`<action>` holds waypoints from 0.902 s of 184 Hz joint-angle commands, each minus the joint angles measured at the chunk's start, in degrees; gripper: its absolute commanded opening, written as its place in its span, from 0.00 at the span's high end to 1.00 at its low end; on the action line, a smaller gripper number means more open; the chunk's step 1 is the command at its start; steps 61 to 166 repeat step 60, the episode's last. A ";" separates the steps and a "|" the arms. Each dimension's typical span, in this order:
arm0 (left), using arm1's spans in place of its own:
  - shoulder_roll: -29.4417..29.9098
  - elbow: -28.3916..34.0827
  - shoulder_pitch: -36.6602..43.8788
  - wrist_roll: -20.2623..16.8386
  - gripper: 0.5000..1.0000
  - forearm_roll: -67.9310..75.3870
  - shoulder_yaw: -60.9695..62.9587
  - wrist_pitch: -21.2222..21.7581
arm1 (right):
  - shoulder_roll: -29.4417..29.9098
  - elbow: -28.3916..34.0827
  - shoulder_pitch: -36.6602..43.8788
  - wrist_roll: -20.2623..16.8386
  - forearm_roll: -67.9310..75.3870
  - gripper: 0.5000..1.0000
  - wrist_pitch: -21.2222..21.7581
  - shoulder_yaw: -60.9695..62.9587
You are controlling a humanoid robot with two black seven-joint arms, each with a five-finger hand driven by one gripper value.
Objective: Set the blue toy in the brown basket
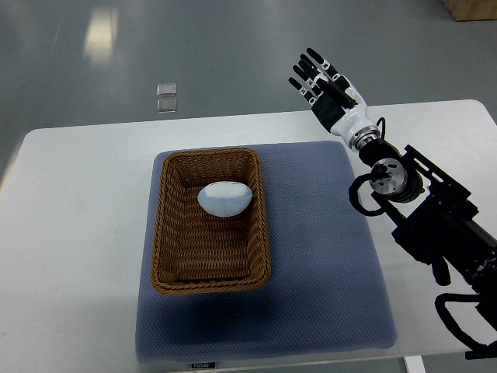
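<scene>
- The pale blue egg-shaped toy (pixel 224 198) lies inside the brown woven wicker basket (pixel 168 233), in its far half, long axis running left to right.
- The basket sits on a blue-grey padded mat (pixel 326 264) on the white counter (pixel 70 233).
- The right robot hand (pixel 320 84) hovers over the counter's far edge, fingers spread, holding nothing.
- The toy lies well apart from that hand, to its left and nearer the robot; judged from this, the placing looks done.
- No left arm shows.
</scene>
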 commanded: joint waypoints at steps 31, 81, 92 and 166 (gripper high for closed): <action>0.00 -0.09 0.00 0.01 0.00 0.00 -0.01 -0.03 | 0.42 -3.05 -1.89 0.18 0.94 0.19 6.49 -0.20; 0.00 -0.17 0.00 0.01 0.00 0.00 -0.01 -0.03 | 0.42 -3.05 -2.68 0.18 0.94 0.18 6.66 -0.82; 0.00 -0.17 0.00 0.01 0.00 0.00 -0.01 -0.03 | 0.42 -3.05 -2.68 0.18 0.94 0.18 6.66 -0.82; 0.00 -0.17 0.00 0.01 0.00 0.00 -0.01 -0.03 | 0.42 -3.05 -2.68 0.18 0.94 0.18 6.66 -0.82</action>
